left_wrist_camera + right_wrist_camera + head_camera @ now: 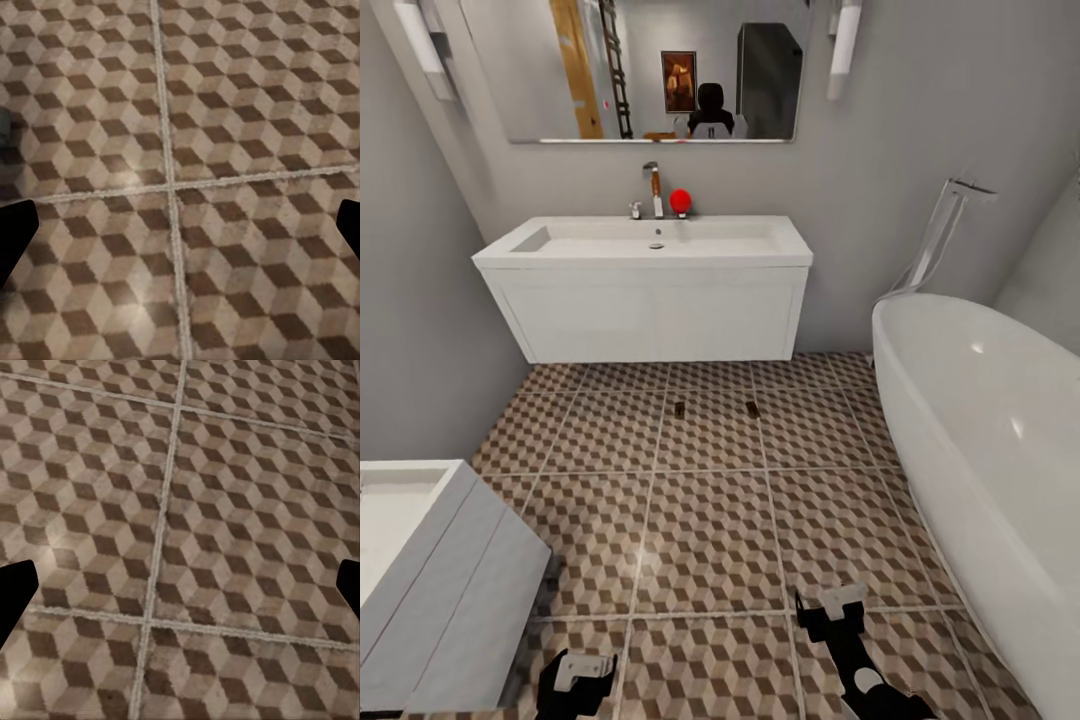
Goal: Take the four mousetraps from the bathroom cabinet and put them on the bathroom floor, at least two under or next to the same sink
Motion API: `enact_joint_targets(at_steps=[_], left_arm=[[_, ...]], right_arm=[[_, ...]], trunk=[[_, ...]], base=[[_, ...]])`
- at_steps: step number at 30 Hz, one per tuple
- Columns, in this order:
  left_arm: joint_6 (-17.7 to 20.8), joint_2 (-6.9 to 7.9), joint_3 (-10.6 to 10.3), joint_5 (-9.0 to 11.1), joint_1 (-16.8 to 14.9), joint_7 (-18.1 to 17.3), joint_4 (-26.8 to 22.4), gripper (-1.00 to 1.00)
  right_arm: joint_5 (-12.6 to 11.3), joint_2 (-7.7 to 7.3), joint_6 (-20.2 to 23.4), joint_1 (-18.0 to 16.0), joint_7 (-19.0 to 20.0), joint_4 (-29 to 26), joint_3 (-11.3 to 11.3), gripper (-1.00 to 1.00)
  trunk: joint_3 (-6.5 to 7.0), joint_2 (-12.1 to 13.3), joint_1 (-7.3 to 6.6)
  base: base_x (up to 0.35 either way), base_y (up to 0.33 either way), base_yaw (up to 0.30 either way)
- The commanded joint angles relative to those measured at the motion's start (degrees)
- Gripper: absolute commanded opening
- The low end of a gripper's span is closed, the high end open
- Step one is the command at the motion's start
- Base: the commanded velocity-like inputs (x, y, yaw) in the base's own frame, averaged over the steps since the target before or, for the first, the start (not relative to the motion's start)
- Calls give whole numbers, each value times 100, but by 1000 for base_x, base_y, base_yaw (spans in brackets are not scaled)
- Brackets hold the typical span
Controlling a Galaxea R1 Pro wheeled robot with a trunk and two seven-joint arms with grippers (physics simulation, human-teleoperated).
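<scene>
Both wrist views show each claw with its fingers spread wide apart, empty, and nothing but the bathroom floor [225,150] tiles between them; in the head view the left claw [575,680] and right claw [835,610] hang low over those tiles. Two mousetraps [679,408] [752,408] lie on the floor well ahead of both claws, just in front of the bathroom sink [645,240] and its white vanity box. A white bathtub [980,420] stands beside the right claw.
</scene>
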Motion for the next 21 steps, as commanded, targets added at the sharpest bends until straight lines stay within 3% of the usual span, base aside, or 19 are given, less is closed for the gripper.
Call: enact_joint_targets(at_steps=[1, 21], left_arm=[[-31, 8, 49, -34, -4, -10, 21, 100], [-17, 42, 53, -26, 19, -4, 29, 100]], right_arm=[[-47, -1, -19, 3, -29, 6, 49, 100], [-47, 9, -253, 217, -35, 6, 51, 100]], trunk=[[24, 40, -23], [573, 842, -462]], base=[[0, 0, 0], [0, 0, 0]])
